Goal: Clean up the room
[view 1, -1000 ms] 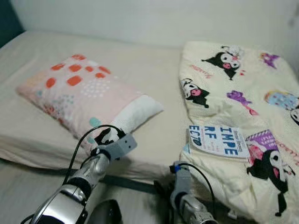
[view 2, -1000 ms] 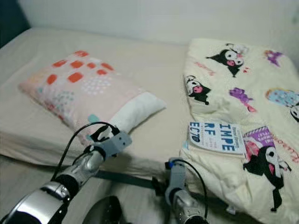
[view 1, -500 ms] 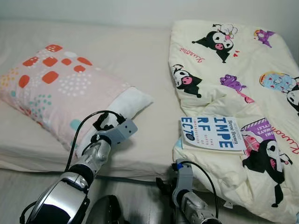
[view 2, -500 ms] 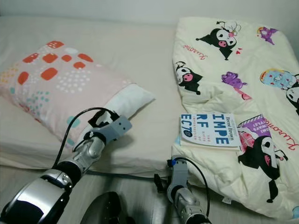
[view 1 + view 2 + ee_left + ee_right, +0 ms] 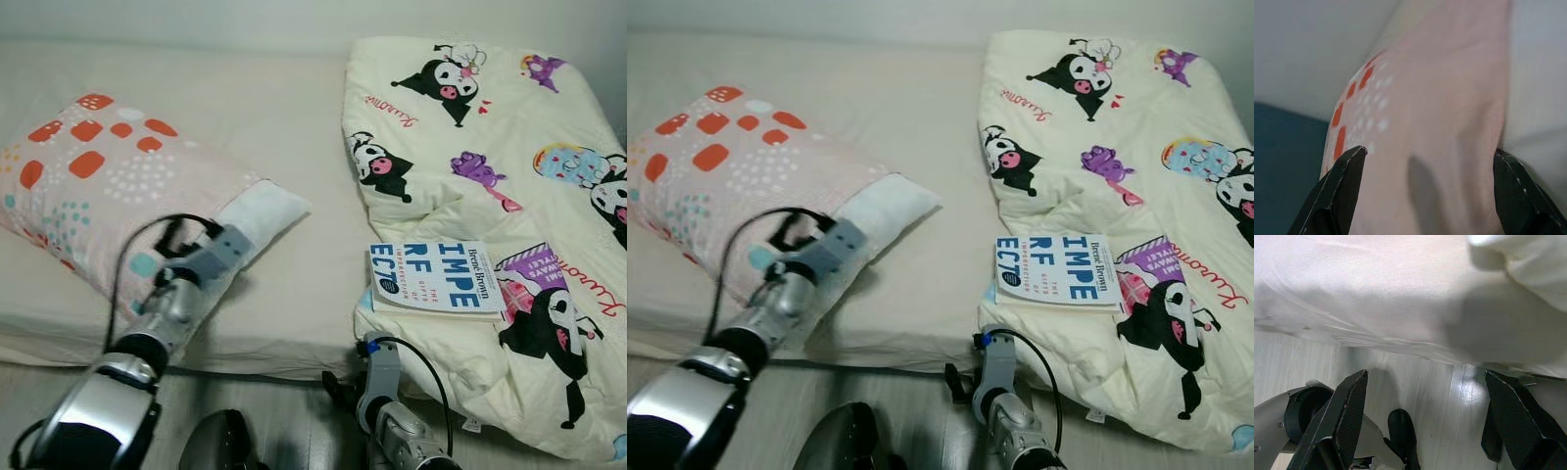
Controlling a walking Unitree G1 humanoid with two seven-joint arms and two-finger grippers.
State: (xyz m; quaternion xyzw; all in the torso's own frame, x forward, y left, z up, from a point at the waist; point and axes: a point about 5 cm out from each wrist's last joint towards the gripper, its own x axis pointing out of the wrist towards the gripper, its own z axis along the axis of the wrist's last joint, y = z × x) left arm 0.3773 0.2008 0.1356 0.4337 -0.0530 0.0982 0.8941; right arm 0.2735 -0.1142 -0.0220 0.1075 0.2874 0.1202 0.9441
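since the earlier frame the left gripper [image 5: 186, 259], fingers spread, has been swung onto the pillow [image 5: 118, 191] at the bed's [image 5: 294, 117] near-left edge, where a deep bite of fabric should be taken before closing.

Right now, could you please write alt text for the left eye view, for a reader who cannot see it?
The robot's left gripper reaches over a pink pillow with orange patches on a beige bed. To the right, a book lies on a cream cartoon-print blanket. The right gripper sits low at the bed's edge.
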